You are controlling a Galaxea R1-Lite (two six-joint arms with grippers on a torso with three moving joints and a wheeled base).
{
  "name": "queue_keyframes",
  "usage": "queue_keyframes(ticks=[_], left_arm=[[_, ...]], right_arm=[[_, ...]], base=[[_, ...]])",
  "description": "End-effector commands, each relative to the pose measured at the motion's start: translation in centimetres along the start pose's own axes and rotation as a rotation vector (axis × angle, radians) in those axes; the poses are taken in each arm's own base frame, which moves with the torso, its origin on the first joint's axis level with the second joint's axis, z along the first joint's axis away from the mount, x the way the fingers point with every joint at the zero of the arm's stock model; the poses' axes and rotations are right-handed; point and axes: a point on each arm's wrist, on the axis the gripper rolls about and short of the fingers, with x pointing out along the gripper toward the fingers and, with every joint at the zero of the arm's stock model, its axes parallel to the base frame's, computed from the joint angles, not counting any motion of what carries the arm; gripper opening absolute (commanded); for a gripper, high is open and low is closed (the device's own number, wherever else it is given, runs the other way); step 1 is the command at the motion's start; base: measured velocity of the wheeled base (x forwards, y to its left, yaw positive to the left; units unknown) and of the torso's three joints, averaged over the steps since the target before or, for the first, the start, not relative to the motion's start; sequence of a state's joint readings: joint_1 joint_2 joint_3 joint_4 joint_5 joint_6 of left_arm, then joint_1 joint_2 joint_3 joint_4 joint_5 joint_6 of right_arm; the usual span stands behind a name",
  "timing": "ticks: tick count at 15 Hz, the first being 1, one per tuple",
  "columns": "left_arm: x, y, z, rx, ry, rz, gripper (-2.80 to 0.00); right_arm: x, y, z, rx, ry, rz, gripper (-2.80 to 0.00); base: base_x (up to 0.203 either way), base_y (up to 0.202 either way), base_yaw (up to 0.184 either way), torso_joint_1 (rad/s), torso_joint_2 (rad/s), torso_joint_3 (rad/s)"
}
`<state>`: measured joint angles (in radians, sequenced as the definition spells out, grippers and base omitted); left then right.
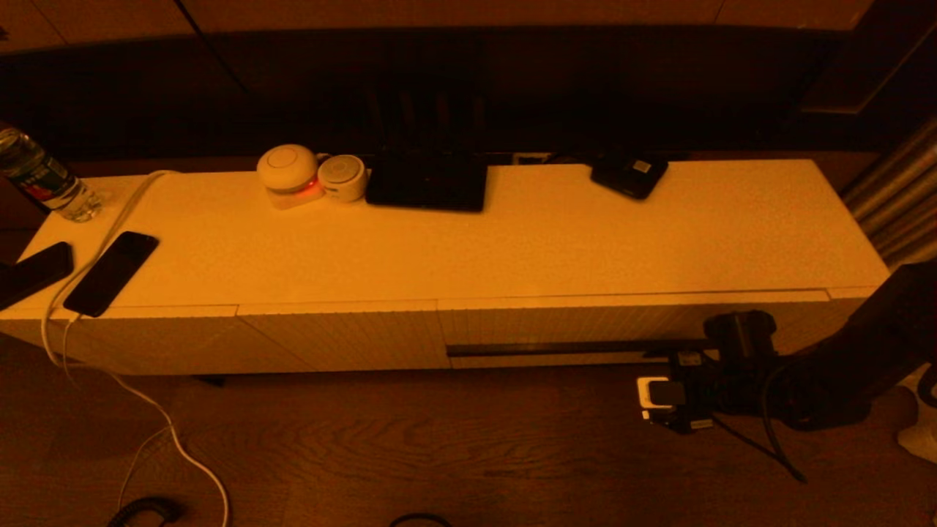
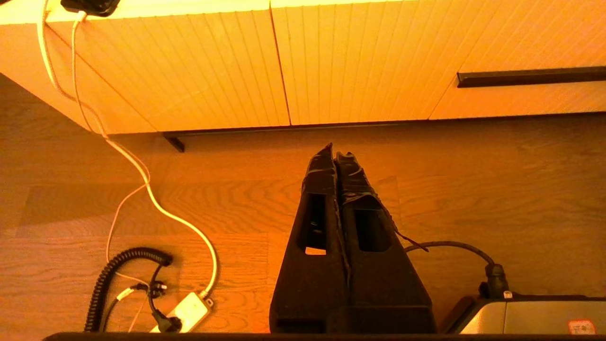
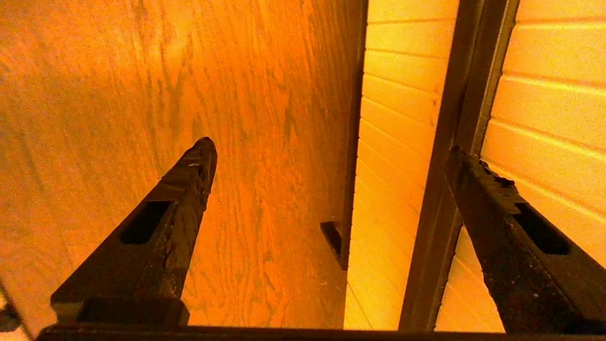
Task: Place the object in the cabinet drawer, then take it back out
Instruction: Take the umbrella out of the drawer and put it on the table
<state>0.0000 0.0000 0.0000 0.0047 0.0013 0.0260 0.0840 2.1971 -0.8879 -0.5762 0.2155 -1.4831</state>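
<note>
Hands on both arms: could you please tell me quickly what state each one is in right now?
Left hand: closed, holding nothing, above the floor.
Right hand: open, empty, one finger at the cabinet drawer's handle slot.

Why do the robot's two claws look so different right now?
The right gripper has its fingers spread wide open; the left gripper has its fingers pressed shut. The right gripper is up against the cabinet drawer, one finger at the dark handle slot; the left gripper hangs over the wooden floor, apart from the cabinet. Both are black, tapered and hold nothing.
</note>
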Motion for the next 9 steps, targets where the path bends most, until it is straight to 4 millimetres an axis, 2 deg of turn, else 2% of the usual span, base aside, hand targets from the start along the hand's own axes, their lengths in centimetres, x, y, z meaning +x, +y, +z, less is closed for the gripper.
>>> queue_keyframes(ticks=[1, 4, 9], left_arm=[[0.00, 0.00, 0.00, 0.000, 0.000, 0.000, -2.80], [0.00, 0.00, 0.00, 0.000, 0.000, 0.000, -2.80], [0.00, 0.00, 0.00, 0.000, 0.000, 0.000, -2.80]], right_arm=[[0.51, -0.16, -0.08, -0.010, -0.003, -0.006, 0.00], [0.45, -0.79, 0.00, -0.016, -0.008, -0.034, 0.00], [0.40, -0.60, 0.10, -0.015, -0.009, -0.030, 0.00]], base=[[0.000, 0.000, 0.000, 0.000, 0.00, 0.000], [0.000, 0.000, 0.000, 0.000, 0.00, 0.000], [0.000, 0.000, 0.000, 0.000, 0.00, 0.000]])
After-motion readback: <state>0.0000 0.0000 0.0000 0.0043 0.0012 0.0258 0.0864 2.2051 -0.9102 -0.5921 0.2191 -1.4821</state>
